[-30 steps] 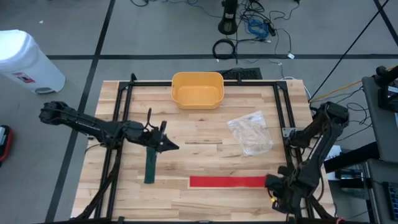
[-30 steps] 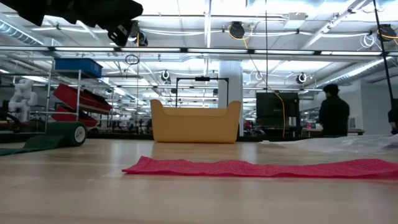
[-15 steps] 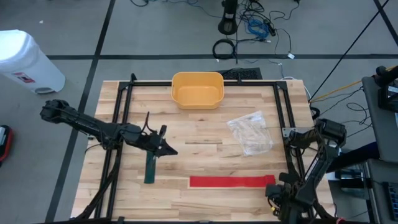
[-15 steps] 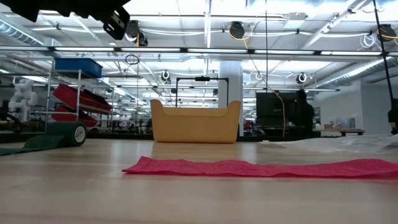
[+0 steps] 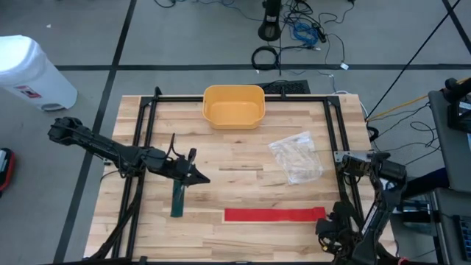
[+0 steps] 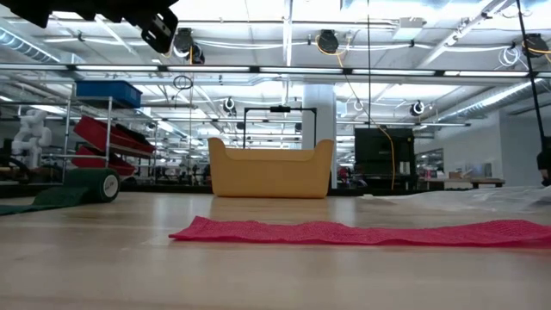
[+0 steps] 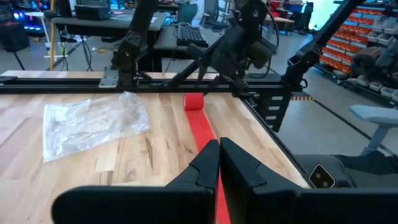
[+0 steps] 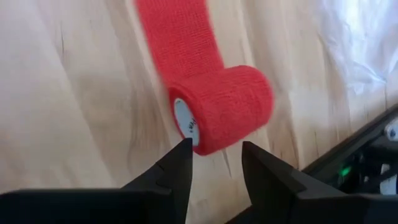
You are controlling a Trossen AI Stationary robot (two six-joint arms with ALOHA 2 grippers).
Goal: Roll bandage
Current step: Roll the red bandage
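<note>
The red bandage [image 5: 274,214] lies flat on the wooden bench [image 5: 243,158] along its near edge, unrolled for most of its length. Its right end is wound into a short roll [image 8: 221,109], with a white core visible at the roll's end face.

The right pincer [image 8: 216,163] is positioned just beside this roll, at the right near corner of the bench. Its two fingers stand apart with a gap between them and hold nothing; the roll rests on the bench just clear of the fingertips.

The left pincer [image 5: 200,177] hovers above the left half of the bench, clenched with its fingers pressed together and empty. A dark green bandage [image 5: 176,197] lies on the bench beneath it.

A yellow bin [image 5: 233,106] stands at the far edge. A clear plastic bag [image 5: 296,156] lies right of centre.
</note>
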